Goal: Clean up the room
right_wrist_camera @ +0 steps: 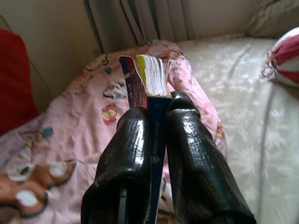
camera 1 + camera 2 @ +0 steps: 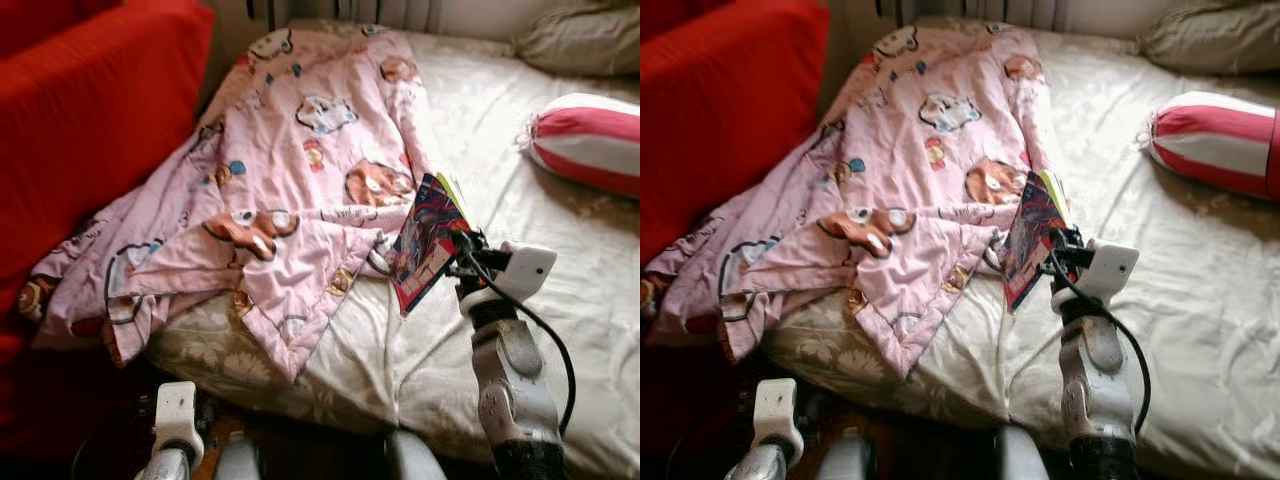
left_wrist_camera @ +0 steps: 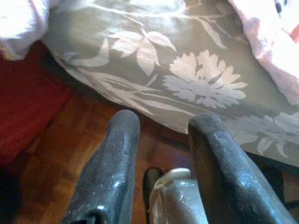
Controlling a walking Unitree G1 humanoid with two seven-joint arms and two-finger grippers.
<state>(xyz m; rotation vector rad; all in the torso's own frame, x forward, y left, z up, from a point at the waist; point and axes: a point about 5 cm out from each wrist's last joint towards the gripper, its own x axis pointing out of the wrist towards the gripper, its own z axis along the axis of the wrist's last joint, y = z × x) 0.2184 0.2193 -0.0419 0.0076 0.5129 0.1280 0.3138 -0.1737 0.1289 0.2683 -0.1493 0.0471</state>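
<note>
Book (image 1: 150,88) clamped spine-down between right gripper (image 1: 156,122) jaws, above pink blanket (image 2: 280,190).

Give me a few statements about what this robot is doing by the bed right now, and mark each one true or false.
1. The right gripper is clamped on a book. True.
2. The book lies flat on the floor. False: it is held up on edge above the bed, next to the pink blanket.
3. The left gripper holds a corner of the blanket. False: its fingers are open with nothing between them, low beside the floral edge of the bed.
4. A red and white striped cushion rests on the bed, to the robot's right. True.
5. The pink blanket is neatly folded. False: it lies spread and rumpled, one end hanging off the bed's side.
</note>
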